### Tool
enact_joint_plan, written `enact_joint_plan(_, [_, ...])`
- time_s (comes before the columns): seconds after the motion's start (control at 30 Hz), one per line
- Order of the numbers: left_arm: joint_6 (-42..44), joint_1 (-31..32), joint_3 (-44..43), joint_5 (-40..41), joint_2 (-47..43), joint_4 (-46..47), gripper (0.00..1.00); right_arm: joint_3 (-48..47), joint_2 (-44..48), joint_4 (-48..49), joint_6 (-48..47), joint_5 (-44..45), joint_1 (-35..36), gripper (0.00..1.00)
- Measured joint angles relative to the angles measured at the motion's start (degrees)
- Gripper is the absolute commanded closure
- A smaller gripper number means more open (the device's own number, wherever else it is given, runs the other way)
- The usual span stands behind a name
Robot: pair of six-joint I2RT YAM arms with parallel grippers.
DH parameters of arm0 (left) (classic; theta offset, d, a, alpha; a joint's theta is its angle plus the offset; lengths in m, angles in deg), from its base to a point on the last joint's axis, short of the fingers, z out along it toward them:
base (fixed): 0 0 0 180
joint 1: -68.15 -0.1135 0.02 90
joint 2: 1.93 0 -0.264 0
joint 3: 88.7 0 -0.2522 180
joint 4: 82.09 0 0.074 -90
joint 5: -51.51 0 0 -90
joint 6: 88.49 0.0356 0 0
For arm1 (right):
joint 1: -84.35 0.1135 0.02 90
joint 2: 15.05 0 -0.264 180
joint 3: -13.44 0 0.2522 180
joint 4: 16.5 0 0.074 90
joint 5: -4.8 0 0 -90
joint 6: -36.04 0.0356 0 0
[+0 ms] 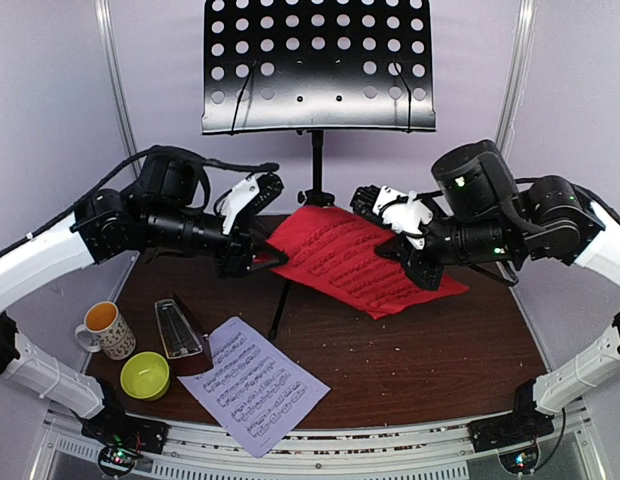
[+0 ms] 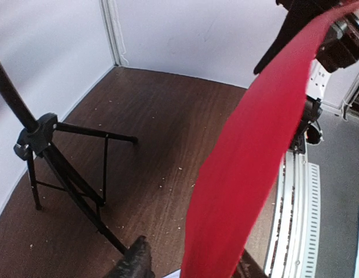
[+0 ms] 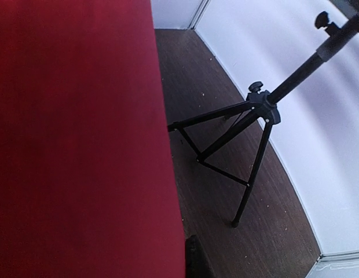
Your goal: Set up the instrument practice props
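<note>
Left gripper (image 1: 262, 256): fingers open around the left corner of the red music sheet (image 1: 355, 255). In the left wrist view the sheet runs out from between the two dark fingertips (image 2: 136, 262).

Right gripper (image 1: 390, 250): closed on the opposite, right-hand edge of the same sheet, as the top view shows. Its own wrist view shows only one finger (image 3: 197, 258), with the sheet covering the rest.

Red music sheet: printed staves face up. It is held off the table by the right gripper alone, in front of the music stand (image 1: 320, 65) and lower than the stand's desk, with no part touching the desk. From both wrist cameras its plain red underside hangs over the stand's tripod legs.

Music stand: black, with a perforated metal desk tilted on a thin pole. It is upright at the back of the table, tripod legs spread on the brown top (image 1: 440, 340).

White music sheet (image 1: 255, 385): lies flat, well in front of the stand and to its left. Its near corner overhangs the table edge.

Metronome (image 1: 182, 330): dark-red pyramid, upright. It stands in front and left of the stand at the white sheet's upper-left edge; whether the two touch cannot be told.

Patterned mug (image 1: 107, 330): orange inside, handle to the left, farther left from the stand than the metronome.

Lime-green bowl (image 1: 145, 375): farther forward from the stand than the mug and well to the stand's left.
</note>
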State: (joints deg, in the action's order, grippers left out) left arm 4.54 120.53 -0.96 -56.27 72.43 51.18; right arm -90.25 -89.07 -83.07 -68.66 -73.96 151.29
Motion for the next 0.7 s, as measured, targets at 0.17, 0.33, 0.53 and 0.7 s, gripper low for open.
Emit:
enact_joint_plan(0.17, [-5.68, -1.57, 10.51, 5.01, -7.52, 11.96, 0.35, 6.36, 9.01, 5.2, 2.99, 0.2, -2.58, 1.0])
enact_joint_plan(0.33, [-10.54, -2.47, 16.04, 11.82, -7.93, 25.09, 0.33, 12.94, 16.61, 8.92, 7.06, 0.11, -8.74, 1.0])
enact_joint_plan(0.53, [-16.35, -6.43, 18.91, 15.65, -1.33, 37.59, 0.33, 18.71, 22.43, 11.45, 11.56, -0.98, -15.34, 1.0])
enact_joint_plan(0.7, [-18.8, -9.62, 16.06, 15.06, 8.22, 43.15, 0.25, 20.57, 26.27, 12.37, 13.97, -2.08, -19.23, 1.0])
